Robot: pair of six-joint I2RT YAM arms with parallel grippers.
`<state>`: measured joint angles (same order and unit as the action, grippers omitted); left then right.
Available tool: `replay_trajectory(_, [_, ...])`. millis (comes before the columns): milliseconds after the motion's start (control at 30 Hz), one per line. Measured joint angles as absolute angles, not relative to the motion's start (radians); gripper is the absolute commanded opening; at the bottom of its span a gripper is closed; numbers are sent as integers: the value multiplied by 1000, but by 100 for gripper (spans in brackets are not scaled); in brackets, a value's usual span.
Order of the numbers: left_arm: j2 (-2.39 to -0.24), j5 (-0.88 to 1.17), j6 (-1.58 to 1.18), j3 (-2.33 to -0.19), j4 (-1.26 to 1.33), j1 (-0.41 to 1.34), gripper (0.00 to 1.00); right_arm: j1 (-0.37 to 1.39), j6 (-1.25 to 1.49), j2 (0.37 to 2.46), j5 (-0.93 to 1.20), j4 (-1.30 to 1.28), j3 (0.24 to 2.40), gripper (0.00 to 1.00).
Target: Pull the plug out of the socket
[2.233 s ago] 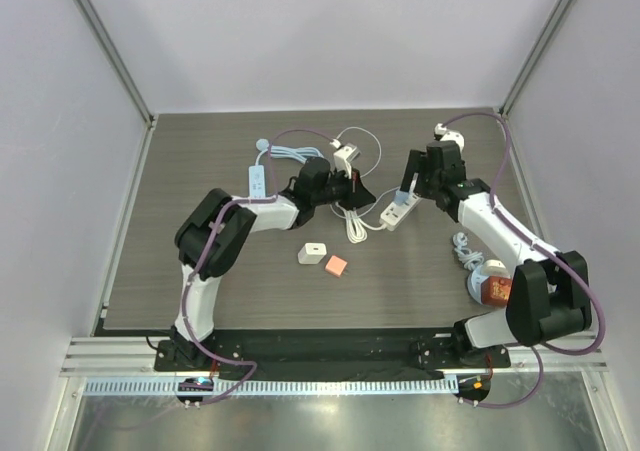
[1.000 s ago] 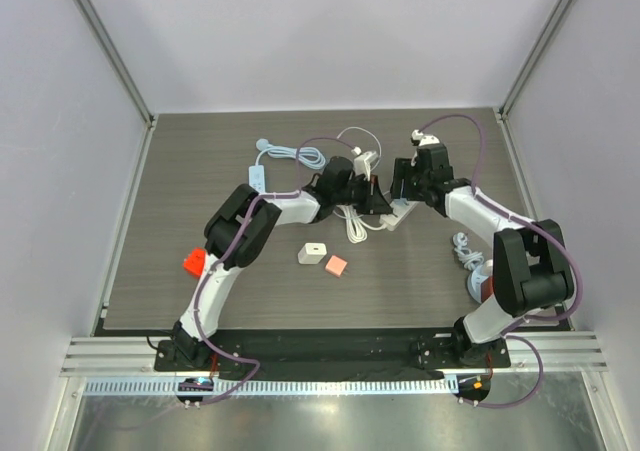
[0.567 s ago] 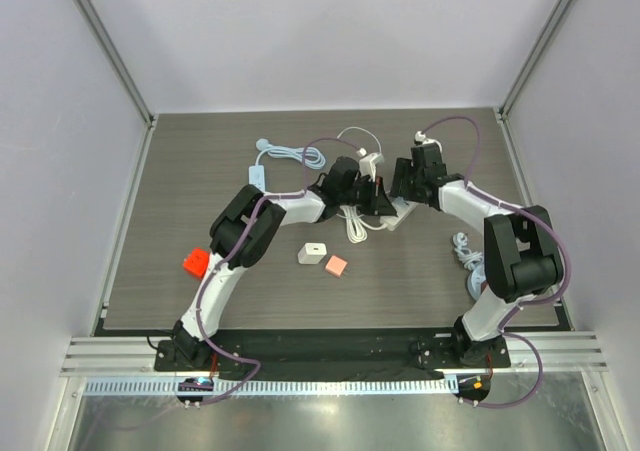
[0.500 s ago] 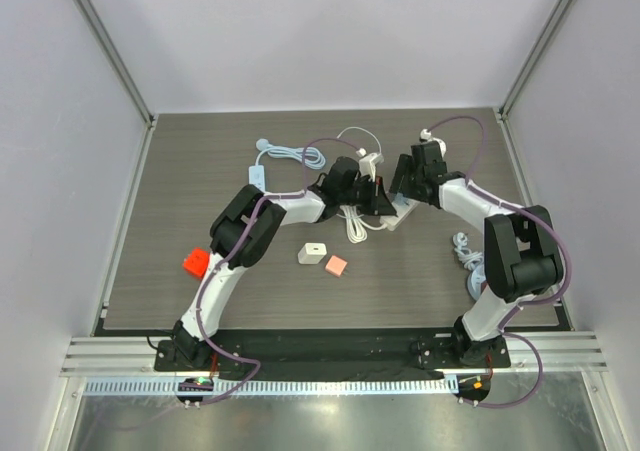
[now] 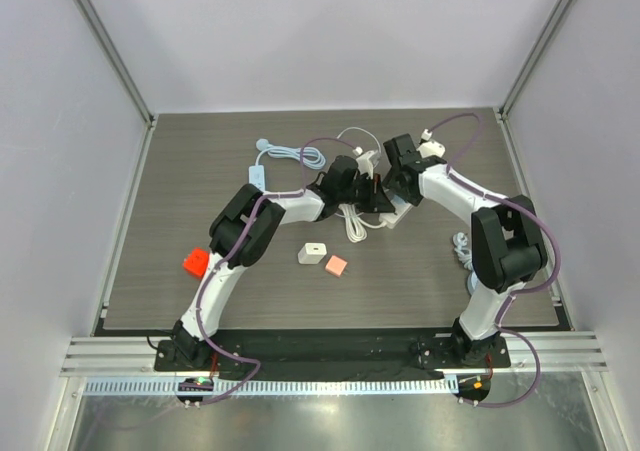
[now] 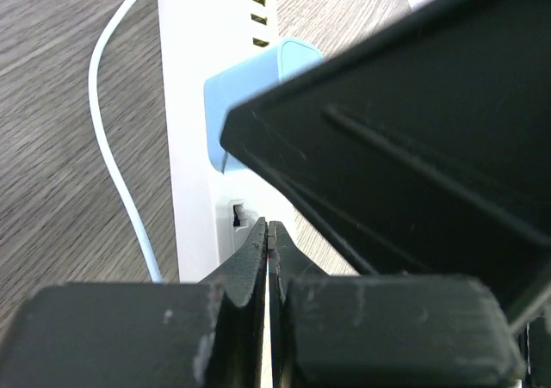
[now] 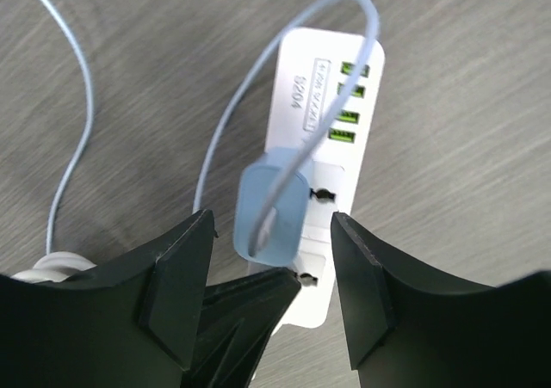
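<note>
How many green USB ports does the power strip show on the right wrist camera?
4 green USB ports, stacked in one row at the far end of the power strip, just beyond the blue plug. None look hidden.

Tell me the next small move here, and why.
Probably close the right fingers on the blue plug: they stand open either side of it without gripping, and the plug sits in the white power strip, which the shut left fingers rest on.

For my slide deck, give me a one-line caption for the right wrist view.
Right gripper with open jaws flanking the blue plug, seated in the white power strip on the table.
</note>
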<state>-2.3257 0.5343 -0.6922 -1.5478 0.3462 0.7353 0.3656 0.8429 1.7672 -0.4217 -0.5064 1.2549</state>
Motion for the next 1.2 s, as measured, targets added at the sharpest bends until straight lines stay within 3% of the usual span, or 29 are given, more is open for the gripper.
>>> replay_trajectory(400, [-2326, 508, -709, -1548, 348, 738, 0, 397, 967, 1803, -508, -616, 1292, 57])
replay_trajectory(1033, [-2327, 496, -677, -1565, 322, 739, 0, 395, 943, 1932, -546, -657, 1406, 52])
replay_trajectory(1067, [-2329, 496, -673, -1571, 314, 739, 0, 393, 939, 1933, -545, -658, 1409, 51])
replay_trajectory(1200, [-2337, 493, -667, -1592, 294, 739, 0, 392, 925, 1933, -553, -657, 1415, 26])
